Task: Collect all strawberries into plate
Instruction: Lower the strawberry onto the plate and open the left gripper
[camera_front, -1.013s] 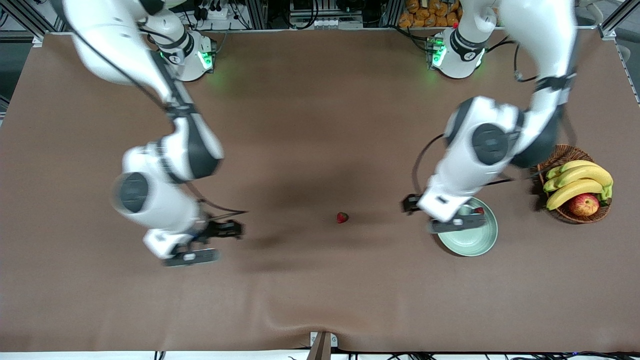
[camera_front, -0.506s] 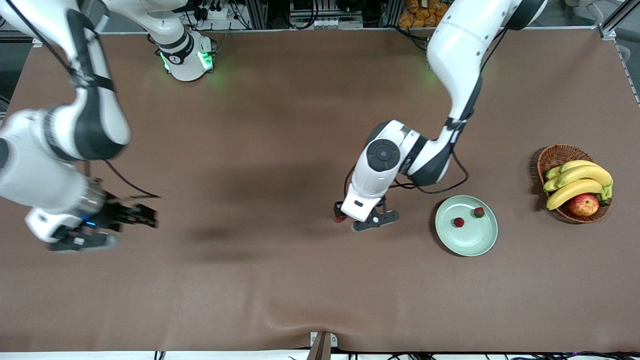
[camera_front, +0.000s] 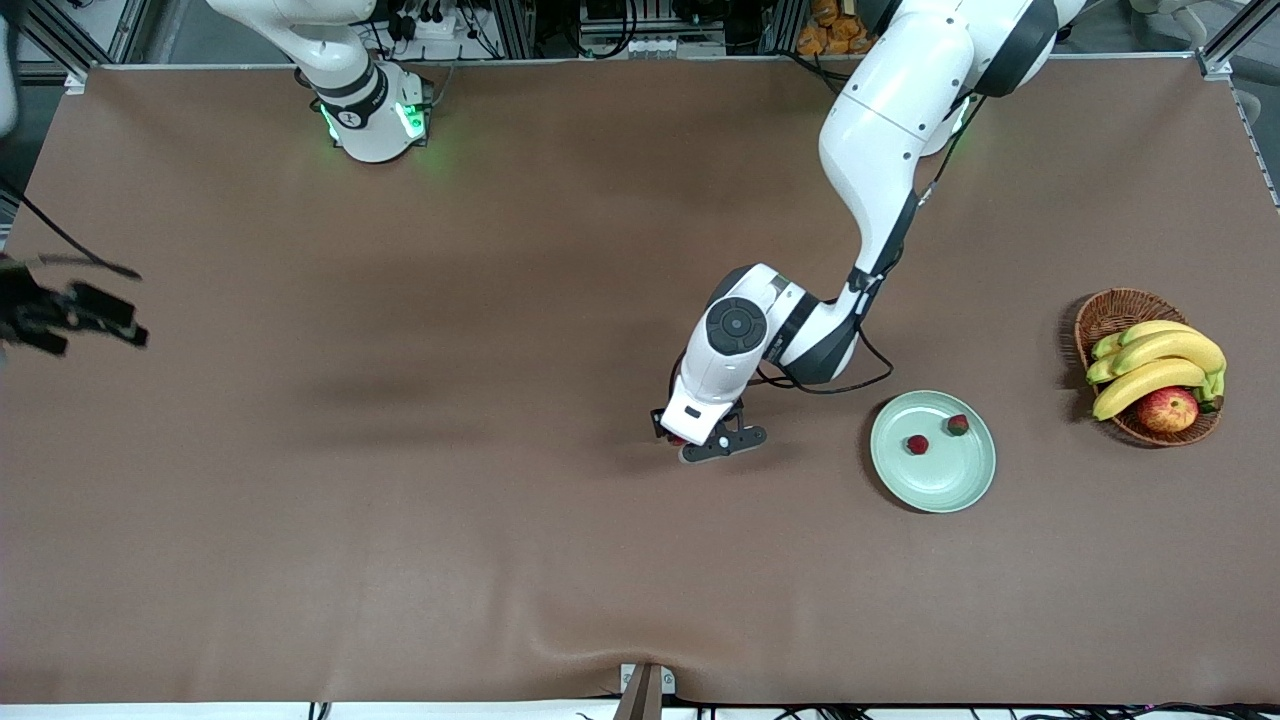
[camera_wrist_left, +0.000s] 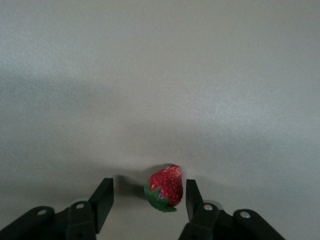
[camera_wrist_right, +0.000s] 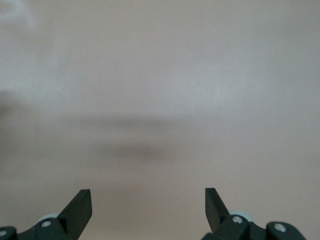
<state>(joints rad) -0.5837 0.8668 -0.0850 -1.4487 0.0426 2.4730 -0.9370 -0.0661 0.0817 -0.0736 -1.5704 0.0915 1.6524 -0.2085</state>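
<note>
- Strawberries are split: the right gripper (camera_front: 70, 315), spread wide over the bench's (camera_front: 500, 560) edge, is still moving out of the way.
- Left gripper (camera_wrist_left: 147, 200) straddles the last strawberry (camera_wrist_left: 165, 188), jaws open and unclosed, ready to pinch.
- Well past it, two berries (camera_front: 917, 444) lie in the plate (camera_front: 975, 485).

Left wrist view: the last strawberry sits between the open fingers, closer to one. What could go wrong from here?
1. The strawberry lies off-centre in the open left gripper, almost against one finger; closing might nudge or roll it out.
2. It is small and tapered, so it may slip on the way to the plate.
3. Two strawberries already lie in the plate; a drop could knock them.
</note>
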